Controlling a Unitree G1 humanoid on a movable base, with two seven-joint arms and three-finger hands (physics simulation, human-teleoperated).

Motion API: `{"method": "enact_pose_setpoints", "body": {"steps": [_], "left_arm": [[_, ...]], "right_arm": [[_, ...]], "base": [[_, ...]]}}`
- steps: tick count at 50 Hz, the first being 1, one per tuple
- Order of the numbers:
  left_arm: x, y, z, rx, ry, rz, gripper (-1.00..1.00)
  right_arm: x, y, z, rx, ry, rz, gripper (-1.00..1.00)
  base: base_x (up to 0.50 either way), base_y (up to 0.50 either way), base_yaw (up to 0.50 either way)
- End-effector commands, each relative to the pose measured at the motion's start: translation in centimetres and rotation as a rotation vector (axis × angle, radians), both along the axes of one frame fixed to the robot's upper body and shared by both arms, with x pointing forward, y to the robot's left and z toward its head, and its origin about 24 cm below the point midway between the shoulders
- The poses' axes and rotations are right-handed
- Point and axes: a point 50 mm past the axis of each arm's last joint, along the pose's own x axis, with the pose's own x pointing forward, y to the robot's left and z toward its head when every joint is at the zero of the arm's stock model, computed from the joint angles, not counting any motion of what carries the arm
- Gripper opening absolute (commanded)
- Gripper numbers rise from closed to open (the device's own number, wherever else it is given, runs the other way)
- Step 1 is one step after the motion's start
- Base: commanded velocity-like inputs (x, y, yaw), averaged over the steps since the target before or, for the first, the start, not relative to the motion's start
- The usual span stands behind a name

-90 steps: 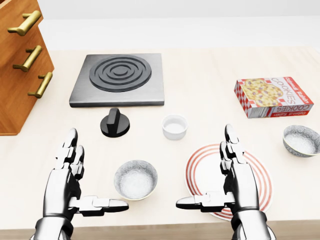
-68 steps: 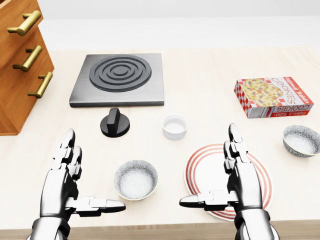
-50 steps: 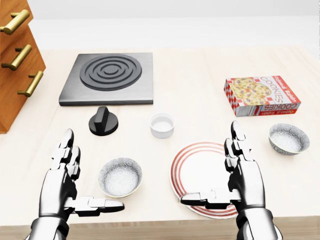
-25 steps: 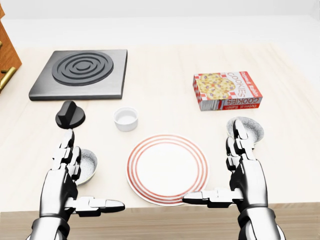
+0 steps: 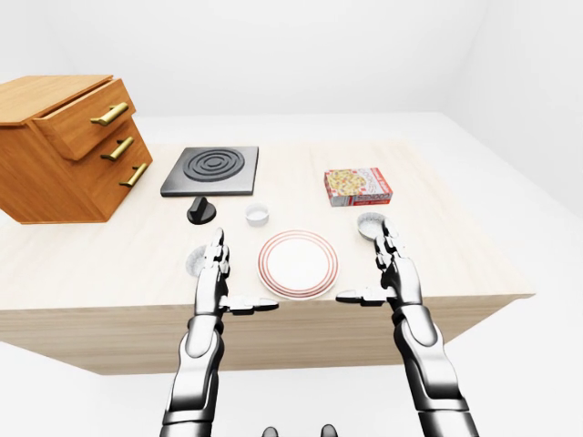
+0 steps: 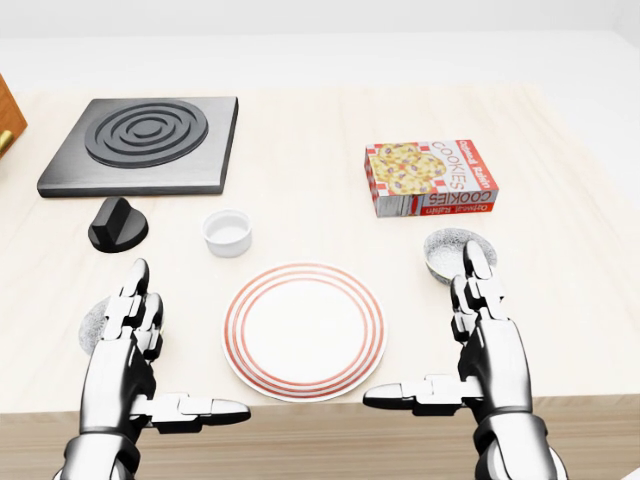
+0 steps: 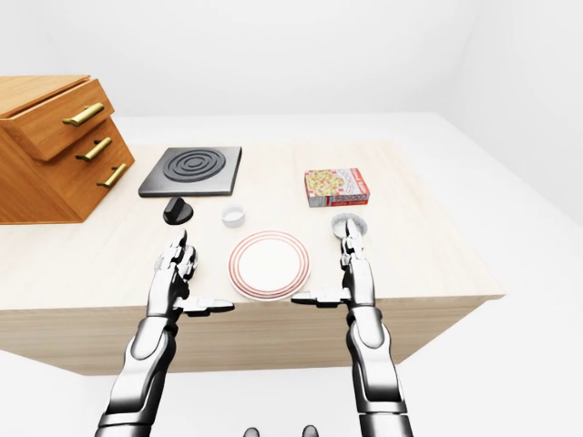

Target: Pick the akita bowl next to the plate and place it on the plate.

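- Two akita bowls are flanking the plate [image 6: 305, 332]. In the head view, the right bowl [image 6: 446, 250] is sitting just up-right of it, and the left bowl [image 6: 92, 330] is peeking out from behind the left hand [image 6: 125, 365].
- The right bowl is lying just past the right hand's [image 6: 490, 360] fingertips, so a straight reach is looking sufficient.
- Both hands are hovering with fingers spread and thumbs pointing inward, gripping nothing.
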Motion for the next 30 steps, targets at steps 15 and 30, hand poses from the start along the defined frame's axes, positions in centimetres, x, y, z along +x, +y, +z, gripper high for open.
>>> {"method": "enact_pose_setpoints", "body": {"steps": [15,30], "left_arm": [[0.0,0.03,-0.02,0.0,0.001,0.002,1.0],[0.07,0.06,-0.02,-0.001,0.0,0.003,1.0]], "right_arm": [[-0.15,0.11,0.02,-0.035,-0.02,0.006,1.0],[0.04,0.08,-0.16,-0.039,-0.011,-0.005,1.0]], "base": [[0.24,0.0,0.0],[0.38,0.0,0.0]]}}
